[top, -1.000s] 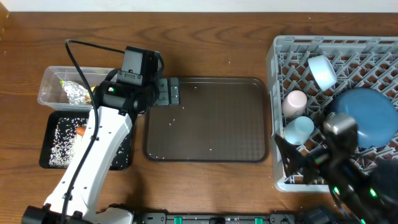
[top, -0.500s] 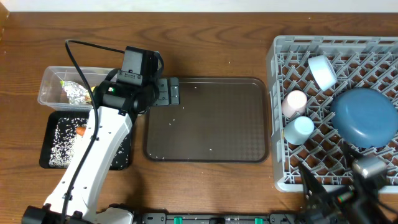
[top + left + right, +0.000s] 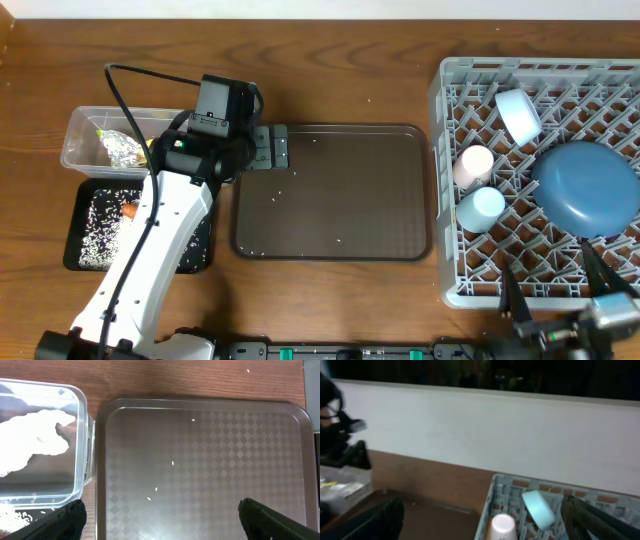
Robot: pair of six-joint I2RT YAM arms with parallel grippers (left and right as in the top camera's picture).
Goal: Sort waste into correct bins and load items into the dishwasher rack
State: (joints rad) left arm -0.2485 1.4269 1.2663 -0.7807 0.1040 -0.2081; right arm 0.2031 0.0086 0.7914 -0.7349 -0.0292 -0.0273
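In grey lattice rack [image 3: 580, 70], round blue plate [image 3: 585, 188]

We find the brown serving tray [image 3: 340, 190] open across its centre, with only scattered rice grains [image 3: 278, 196] on it. At its 10 o'clock corner hangs the left gripper [image 3: 268, 148], jaws spread. At 8 o'clock the left arm [image 3: 160, 230] overlies the black tray [image 3: 72, 235]. At 3 o'clock the rack [image 3: 440, 150] wall rises. Inside it, cups [image 3: 473, 163] and blue plate [image 3: 585, 195] sit in the rows toward 12 o'clock. The right gripper [image 3: 555, 285] crowds the rack's 6 o'clock edge.
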